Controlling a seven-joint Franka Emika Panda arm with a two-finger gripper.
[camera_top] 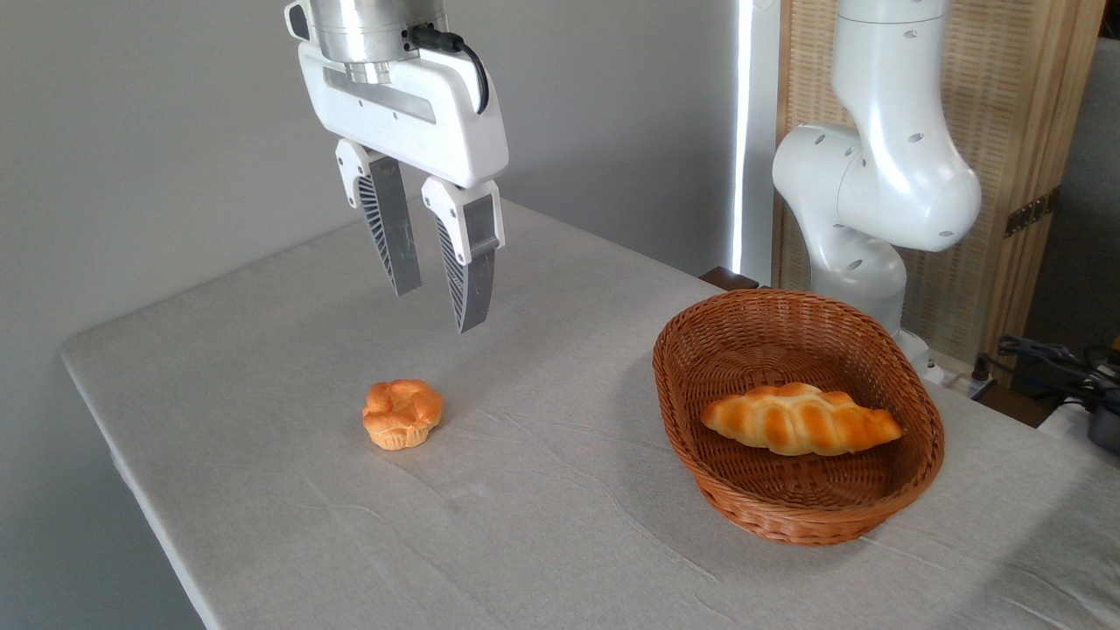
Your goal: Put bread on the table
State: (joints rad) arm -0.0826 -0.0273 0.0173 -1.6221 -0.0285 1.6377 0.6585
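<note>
The bread (801, 419), a long braided golden loaf, lies inside the brown wicker basket (717, 490) at the right of the light grey table (542, 534). My gripper (436, 306) hangs open above the table's middle left, well left of the basket and above the small bun. Nothing is between its fingers (468, 262).
A small round muffin-shaped bun (402, 413) sits on the cloth just below and left of the gripper. The white arm base (875, 192) stands behind the basket at the right. Cables and dark gear (1067, 367) lie at the far right edge.
</note>
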